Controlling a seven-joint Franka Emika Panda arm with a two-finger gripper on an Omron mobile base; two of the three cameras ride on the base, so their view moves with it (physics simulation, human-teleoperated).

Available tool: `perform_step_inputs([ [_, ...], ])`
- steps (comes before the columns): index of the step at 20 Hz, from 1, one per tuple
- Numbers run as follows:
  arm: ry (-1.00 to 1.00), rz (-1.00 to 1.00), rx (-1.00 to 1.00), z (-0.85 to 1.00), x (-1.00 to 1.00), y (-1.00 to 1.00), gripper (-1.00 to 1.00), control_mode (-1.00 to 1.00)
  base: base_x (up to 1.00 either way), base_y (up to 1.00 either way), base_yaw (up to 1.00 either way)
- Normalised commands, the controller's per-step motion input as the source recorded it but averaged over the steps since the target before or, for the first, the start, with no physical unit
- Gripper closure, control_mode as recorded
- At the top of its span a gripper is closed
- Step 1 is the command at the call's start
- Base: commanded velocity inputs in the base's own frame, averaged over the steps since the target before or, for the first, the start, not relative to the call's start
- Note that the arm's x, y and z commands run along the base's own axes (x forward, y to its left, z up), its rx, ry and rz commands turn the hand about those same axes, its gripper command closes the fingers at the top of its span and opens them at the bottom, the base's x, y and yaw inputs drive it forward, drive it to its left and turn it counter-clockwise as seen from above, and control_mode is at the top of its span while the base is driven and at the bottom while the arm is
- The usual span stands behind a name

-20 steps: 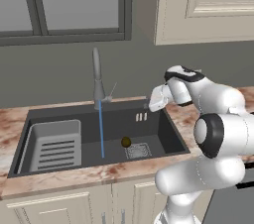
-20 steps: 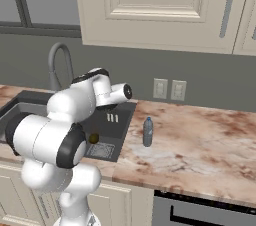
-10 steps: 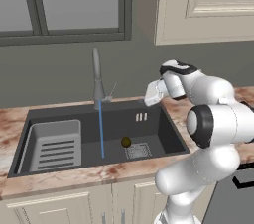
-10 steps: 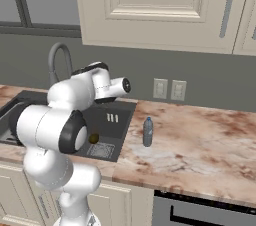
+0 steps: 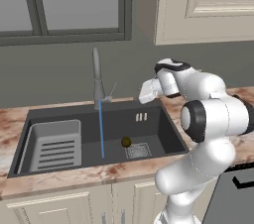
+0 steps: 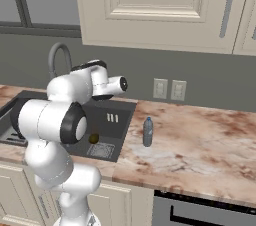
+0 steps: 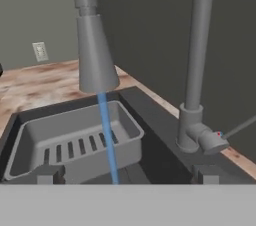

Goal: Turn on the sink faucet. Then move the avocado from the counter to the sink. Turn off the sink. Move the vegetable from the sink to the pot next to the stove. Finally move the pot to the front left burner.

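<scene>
Grey wall (image 5: 59,77) with a dark-framed window (image 5: 64,5) and cream upper cabinets (image 6: 155,10) stands behind the counter (image 6: 200,140), a pinkish-brown and cream marbled top over cream panelled cabinets.

Starting from the gripper (image 5: 145,92): it hangs in the air above the back right corner of the sink (image 5: 158,119), and it points toward the sink faucet (image 5: 97,77). Its jaws stand fully apart and nothing is between them. In the hand view the two dark fingertips (image 7: 47,176) rise at the bottom, wide from each other, and the faucet is in front of them but not touched.

The faucet stands at the back edge of the sink, about in the middle. A thin lever (image 5: 112,90) sticks out at its side, tilted upward. A straight blue stream of water (image 5: 101,129) falls from the spout onto the sink floor, so the water is running. In the hand view the stream passes in front of the slotted tray (image 7: 75,140).

The avocado (image 5: 126,141) lies on the floor of the sink, touching or just beside the left edge of the square drain grate (image 5: 137,150), and to the right of the stream. The lighter grey slotted tray fills the left part of the sink.

On the counter, near the right edge of the sink, a small bluish bottle (image 6: 147,132) stands upright. Two wall outlets (image 6: 169,89) are on the wall behind it. At the front edge further right, the steel front of a dishwasher (image 6: 200,212) is seen.
</scene>
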Motion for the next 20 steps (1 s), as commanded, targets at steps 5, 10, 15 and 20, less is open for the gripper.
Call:
perform_step_inputs([
  [5, -0.05, 0.0, 0.01, 0.0, 0.24, 0.11, -1.0, -1.0, 0.0, 0.0, 0.0],
  [10, -0.05, 0.0, 0.0, 0.0, 0.24, 0.13, -1.0, -1.0, 0.0, 0.0, 0.0],
  [15, -0.05, 0.0, 0.0, 0.0, 0.18, 0.14, -1.0, -1.0, 0.0, 0.0, 0.0],
  [20, -0.04, 0.01, 0.0, -0.03, 0.23, 0.11, -1.0, -1.0, 0.0, 0.0, 0.0],
])
